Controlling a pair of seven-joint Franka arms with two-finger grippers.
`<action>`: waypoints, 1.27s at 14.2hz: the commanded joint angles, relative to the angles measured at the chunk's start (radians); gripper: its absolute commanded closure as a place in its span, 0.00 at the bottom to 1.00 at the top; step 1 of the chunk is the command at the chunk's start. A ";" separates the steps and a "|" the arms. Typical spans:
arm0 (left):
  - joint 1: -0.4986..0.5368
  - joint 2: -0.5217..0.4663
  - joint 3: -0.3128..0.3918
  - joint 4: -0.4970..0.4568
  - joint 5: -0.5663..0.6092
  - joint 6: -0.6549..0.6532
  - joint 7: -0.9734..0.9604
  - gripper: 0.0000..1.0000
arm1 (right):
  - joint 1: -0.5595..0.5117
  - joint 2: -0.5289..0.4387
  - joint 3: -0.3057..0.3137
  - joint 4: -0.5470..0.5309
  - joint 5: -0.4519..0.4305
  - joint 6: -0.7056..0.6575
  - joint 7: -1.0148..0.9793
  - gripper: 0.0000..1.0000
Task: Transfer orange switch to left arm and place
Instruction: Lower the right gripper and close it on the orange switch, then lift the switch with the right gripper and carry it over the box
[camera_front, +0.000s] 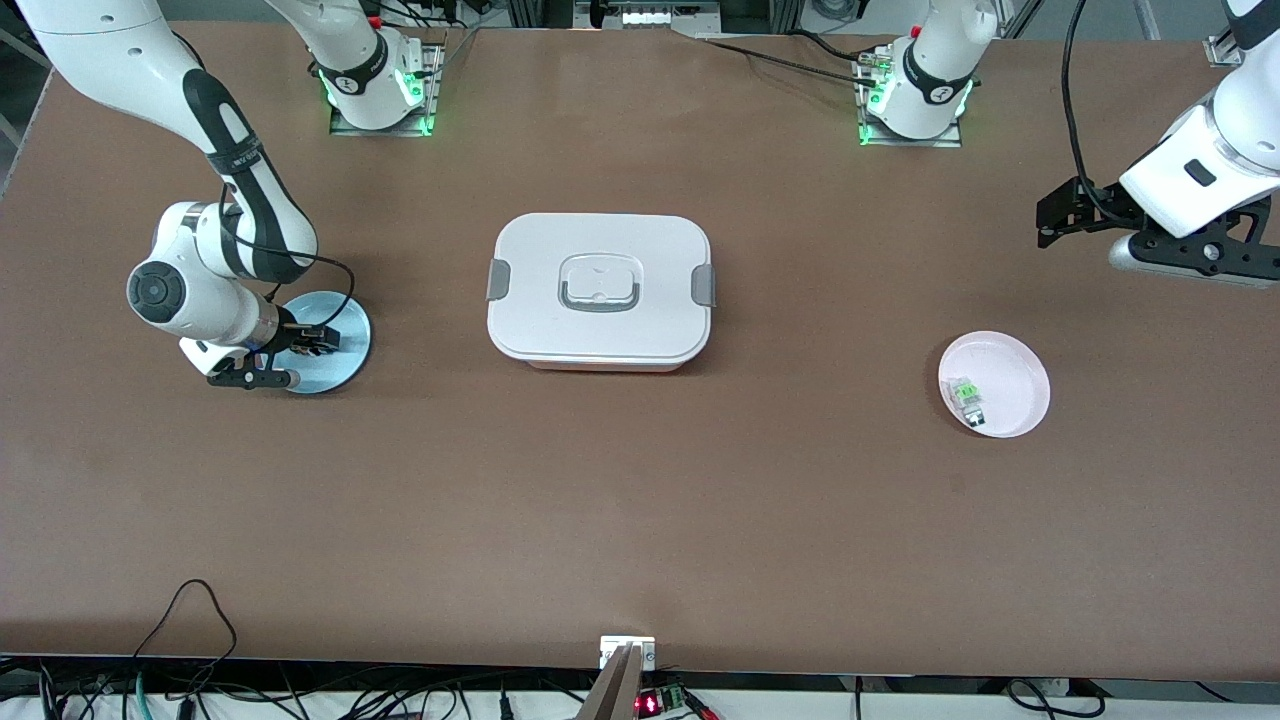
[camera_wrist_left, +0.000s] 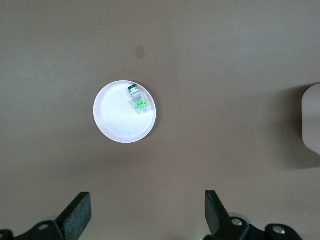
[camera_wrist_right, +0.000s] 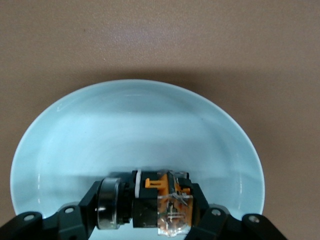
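The right claw (camera_wrist_right: 150, 212) is down in the pale blue plate (camera_front: 345, 345) at the right arm's end of the brown desk (camera_front: 640, 520), its fingers closed on the orange switch (camera_wrist_right: 160, 197); in the front view the wrist hides the part, and only the right wrist view shows it, whole, just above the bottom frame edge. The left claw (camera_wrist_left: 145, 212) waits with fingers spread wide and empty, up over the left arm's end of the desk above the pink plate (camera_front: 1010, 375) holding a clear green-topped part (camera_front: 968, 397). The white box (camera_front: 600, 290) sits mid-desk between the plates, with cables (camera_front: 200, 610) trailing over the desk's nearest edge.
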 joint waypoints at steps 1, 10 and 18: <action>0.000 0.018 0.001 0.036 -0.016 -0.016 0.007 0.00 | 0.000 -0.015 0.003 0.025 0.004 -0.002 -0.054 0.51; 0.001 0.019 0.003 0.036 -0.016 -0.016 0.007 0.00 | 0.000 -0.167 0.055 0.128 0.013 -0.233 -0.054 0.52; 0.001 0.019 0.003 0.036 -0.054 -0.023 0.006 0.00 | 0.000 -0.217 0.130 0.288 0.102 -0.433 -0.088 0.65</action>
